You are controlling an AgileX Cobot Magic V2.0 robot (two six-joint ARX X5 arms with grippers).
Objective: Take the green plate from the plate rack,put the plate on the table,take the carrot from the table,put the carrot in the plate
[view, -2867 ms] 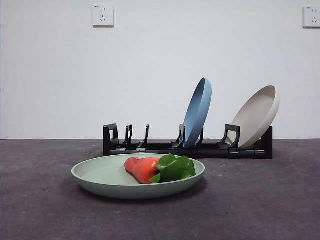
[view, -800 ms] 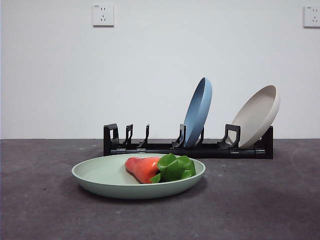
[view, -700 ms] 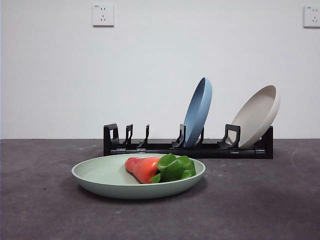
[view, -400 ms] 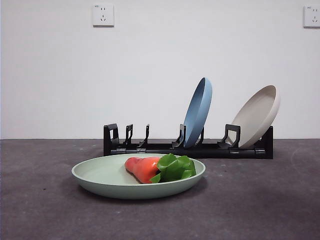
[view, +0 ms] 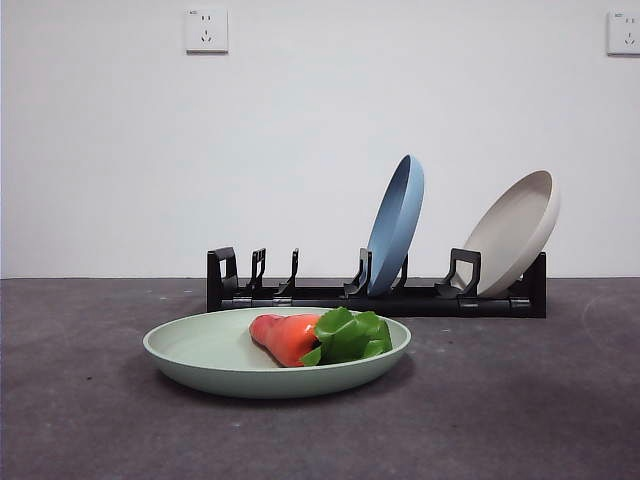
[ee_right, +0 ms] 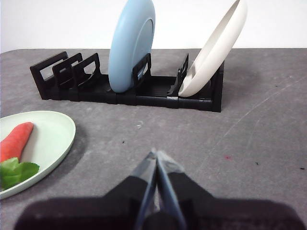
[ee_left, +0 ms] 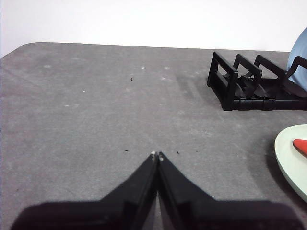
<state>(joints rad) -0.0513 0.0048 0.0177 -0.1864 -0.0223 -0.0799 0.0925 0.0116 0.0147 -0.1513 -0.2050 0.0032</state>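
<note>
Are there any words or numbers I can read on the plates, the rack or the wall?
No text can be read anywhere.
Wall socket: a tiny mark in its top corner, too small to read.
Second wall socket: the same, too small to read.
Green plate, blue plate, beige plate, plate rack, carrot: no writing visible.

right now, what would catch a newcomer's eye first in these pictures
The carrot, orange-red with bright green leaves, lies in the green plate, which sits flat on the table in front of the plate rack. Behind it, a blue plate and a beige plate lean upright in the rack's slots. Both end effectors are shut and hold nothing, away from the plate: left, right.
</note>
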